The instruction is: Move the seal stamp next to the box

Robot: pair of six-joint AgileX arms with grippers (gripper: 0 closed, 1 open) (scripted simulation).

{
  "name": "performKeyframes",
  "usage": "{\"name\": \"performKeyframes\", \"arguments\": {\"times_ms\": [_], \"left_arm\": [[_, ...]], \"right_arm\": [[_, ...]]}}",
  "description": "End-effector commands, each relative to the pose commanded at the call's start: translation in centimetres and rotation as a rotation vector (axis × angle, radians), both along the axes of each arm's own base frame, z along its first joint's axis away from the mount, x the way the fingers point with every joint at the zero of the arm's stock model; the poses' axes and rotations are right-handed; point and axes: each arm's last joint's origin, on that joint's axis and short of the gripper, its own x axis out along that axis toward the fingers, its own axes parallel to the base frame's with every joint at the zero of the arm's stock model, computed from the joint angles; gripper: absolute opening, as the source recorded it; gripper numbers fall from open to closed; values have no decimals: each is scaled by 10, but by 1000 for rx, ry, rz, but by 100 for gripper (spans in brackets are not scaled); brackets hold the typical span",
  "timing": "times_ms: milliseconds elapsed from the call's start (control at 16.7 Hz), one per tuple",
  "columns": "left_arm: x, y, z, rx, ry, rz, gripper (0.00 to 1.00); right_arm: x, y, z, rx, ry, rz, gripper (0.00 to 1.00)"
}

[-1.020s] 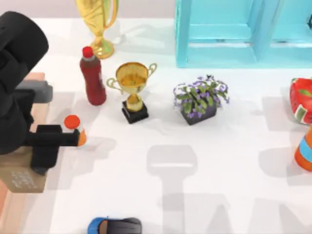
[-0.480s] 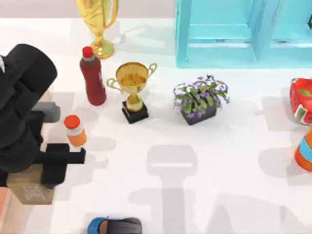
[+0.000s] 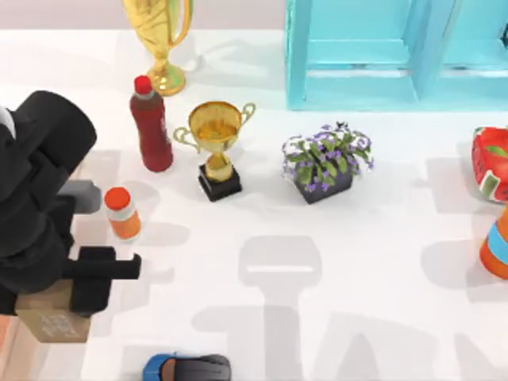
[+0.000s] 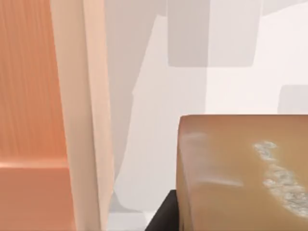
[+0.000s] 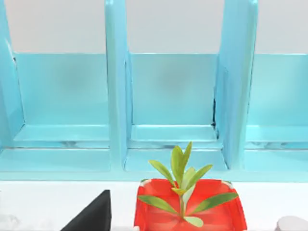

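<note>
My left gripper [image 3: 67, 305] is low at the table's left edge, fingers clamped on the seal stamp [image 3: 54, 321], pale engraved marks facing up, just below the small orange bottle [image 3: 123, 214]. From my left wrist the seal stamp [image 4: 243, 173] hangs close beside the box [image 4: 77, 110], its thick pale wall and salmon-orange floor right alongside, with a strip of white table [image 4: 159, 144] between them. I cannot tell whether the block touches the tabletop.
</note>
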Motion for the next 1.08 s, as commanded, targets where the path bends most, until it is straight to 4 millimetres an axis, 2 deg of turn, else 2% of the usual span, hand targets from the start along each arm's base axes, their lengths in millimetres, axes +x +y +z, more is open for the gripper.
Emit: {"name": "performKeyframes", "arguments": {"times_ms": [720, 1080], "left_arm": [[0, 0, 0, 0, 0, 0, 98], [0, 0, 0, 0, 0, 0, 100]], "right_arm": [[0, 0, 0, 0, 0, 0, 100], [0, 0, 0, 0, 0, 0, 100]]}}
